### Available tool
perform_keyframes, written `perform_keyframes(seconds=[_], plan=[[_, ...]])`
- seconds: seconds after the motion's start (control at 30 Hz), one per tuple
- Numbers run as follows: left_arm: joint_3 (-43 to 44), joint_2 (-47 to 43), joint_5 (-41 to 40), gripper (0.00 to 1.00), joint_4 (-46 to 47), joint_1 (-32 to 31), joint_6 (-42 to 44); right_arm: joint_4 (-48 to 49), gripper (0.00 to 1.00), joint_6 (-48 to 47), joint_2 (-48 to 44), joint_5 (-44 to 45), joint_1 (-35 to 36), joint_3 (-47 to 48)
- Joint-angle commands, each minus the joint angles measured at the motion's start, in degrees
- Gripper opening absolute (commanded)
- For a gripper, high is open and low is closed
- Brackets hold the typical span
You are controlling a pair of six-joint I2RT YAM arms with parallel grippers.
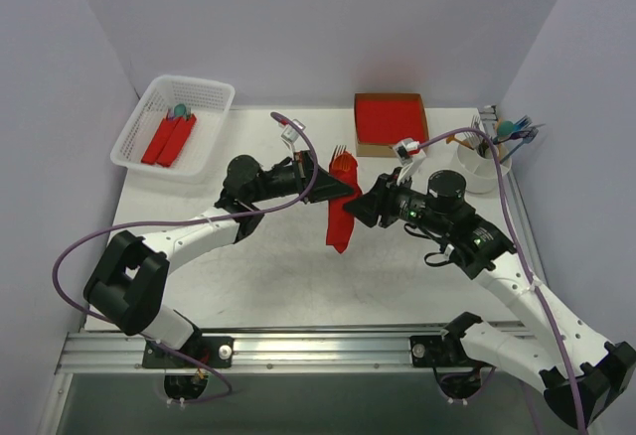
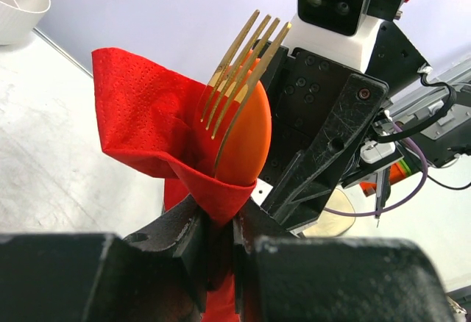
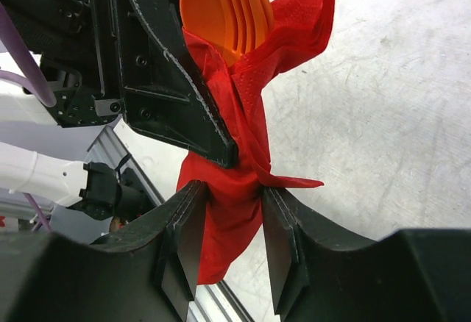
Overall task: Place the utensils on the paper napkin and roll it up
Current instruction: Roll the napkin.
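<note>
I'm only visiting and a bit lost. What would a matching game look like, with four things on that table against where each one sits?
Things:
1 paper napkin
2 white basket
3 white cup
4 red stack

Places:
A far right corner
B far left corner
C pinched between left gripper and right gripper
D in the cardboard box, far middle

Pairs: 1-C, 2-B, 3-A, 4-D

On the pale table (image 1: 248,276), a white basket (image 1: 209,122) was set left of a brown cardboard box (image 1: 376,149), and a white cup (image 1: 480,179) right of it.
</note>
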Motion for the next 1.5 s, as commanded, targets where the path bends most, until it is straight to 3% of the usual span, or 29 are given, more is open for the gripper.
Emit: perform_keyframes(seconds=[0.0, 0.23, 0.87, 1.0, 1.23, 1.47], plan=[[0.37, 0.1, 2.22, 0.02, 3.82, -0.84, -0.51, 4.42, 0.35, -0.82, -0.59, -3.88, -0.71, 1.53], [0.81, 0.54, 2.58, 0.02, 4.35, -1.45, -0.95, 5.74, 0.33, -0.46, -0.5, -6.69, -1.33, 1.0], [1.08, 2.56, 4.42, 0.02, 12.96, -2.42, -6.22, 11.89, 0.01, 2.52, -3.13, -15.31, -4.4, -2.51], [0.99, 3.26, 4.69, 0.03, 15.33, -2.77, -7.54, 12.86, 0.0, 3.14, -3.49, -16.1, -4.67, -3.39], [1.16, 2.21, 4.42, 0.1, 11.74, -2.77, -5.0, 13.38, 0.0, 3.23, -4.19, -16.1, -4.76, -4.01], [0.9, 0.1, 3.11, 0.27, 6.73, -2.77, -1.92, 14.7, 0.0, 4.1, -4.72, -15.93, -4.76, -4.62]])
